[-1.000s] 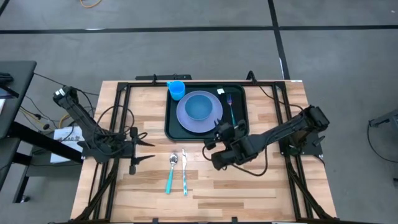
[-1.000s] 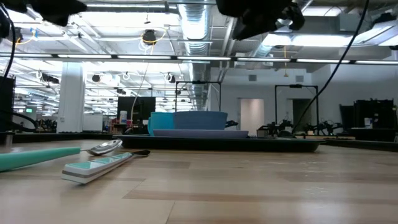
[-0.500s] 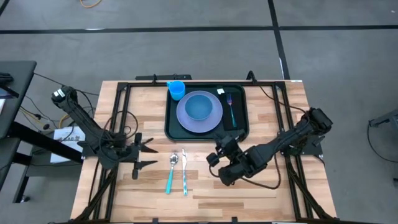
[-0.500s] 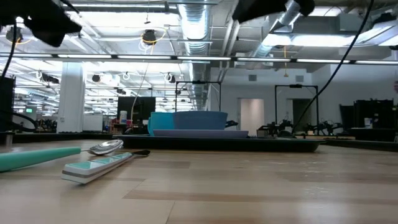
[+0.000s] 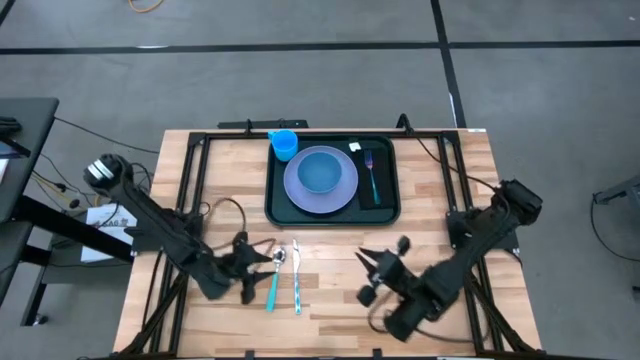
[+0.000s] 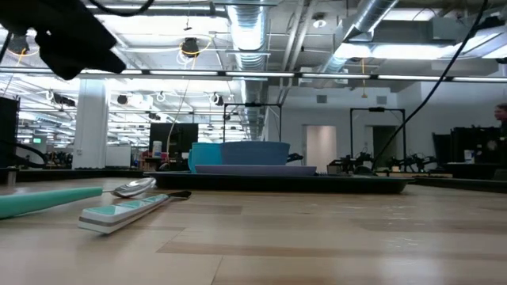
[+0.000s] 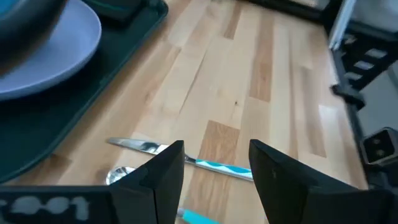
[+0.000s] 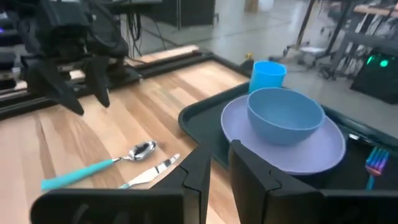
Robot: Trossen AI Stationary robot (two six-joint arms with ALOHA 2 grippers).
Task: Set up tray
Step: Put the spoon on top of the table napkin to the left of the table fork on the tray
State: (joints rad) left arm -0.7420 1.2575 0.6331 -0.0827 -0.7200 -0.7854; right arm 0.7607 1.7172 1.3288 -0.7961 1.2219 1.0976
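Tray [image 5: 333, 212] at the table's far centre, carrying plate [image 5: 320, 182], bowl [image 5: 320, 172], cup [image 5: 284, 145] and fork [image 5: 371, 175]. Spoon [image 5: 274, 279] and knife [image 5: 297, 277] lie on the table near the tray's front edge. Left gripper [image 5: 256, 262], fingers spread and empty, hovers beside the spoon; the likely next step is descending to grasp its handle. Right gripper [image 5: 372, 268], fingers close together and empty, is moving back from the tray toward the front.

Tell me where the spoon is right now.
In the high view the spoon lies on the bare table just in front of the tray, left of the knife, with the left tool open right beside it.
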